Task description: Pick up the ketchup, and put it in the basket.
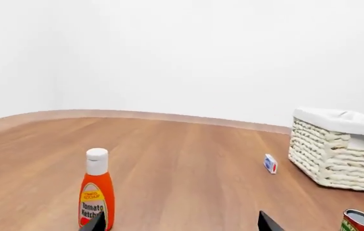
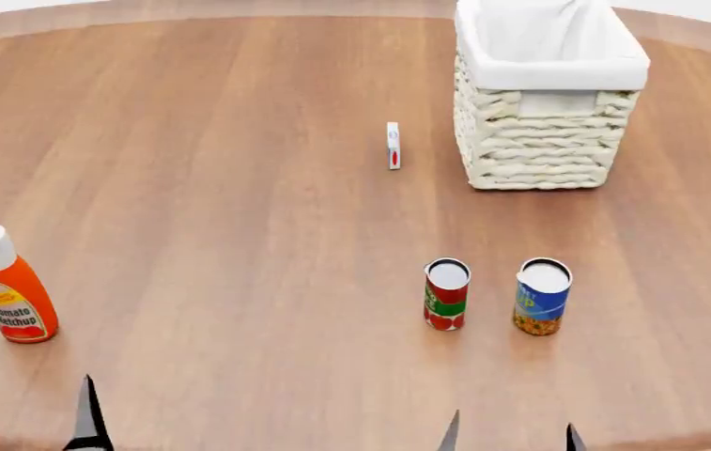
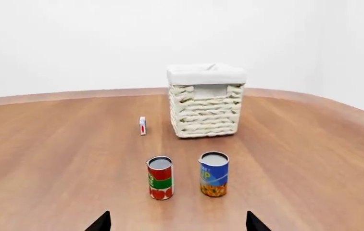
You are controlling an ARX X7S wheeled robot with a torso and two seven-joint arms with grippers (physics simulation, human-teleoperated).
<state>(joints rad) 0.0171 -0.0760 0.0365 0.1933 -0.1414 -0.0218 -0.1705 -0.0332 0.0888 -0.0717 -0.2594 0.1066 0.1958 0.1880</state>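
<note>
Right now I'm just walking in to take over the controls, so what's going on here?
Nothing is being handled. The ketchup stands upright on the wooden table, near the left gripper, which is open and empty. The right gripper is also open, in front of the red-green can and the blue can. The basket sits farther back on the right, with a small white carton beside it. The pick-up has not started.

a small white carton lies between ketchup (image 2: 12, 294) and basket (image 2: 543, 141), cans (image 2: 447, 294) aside.
</note>
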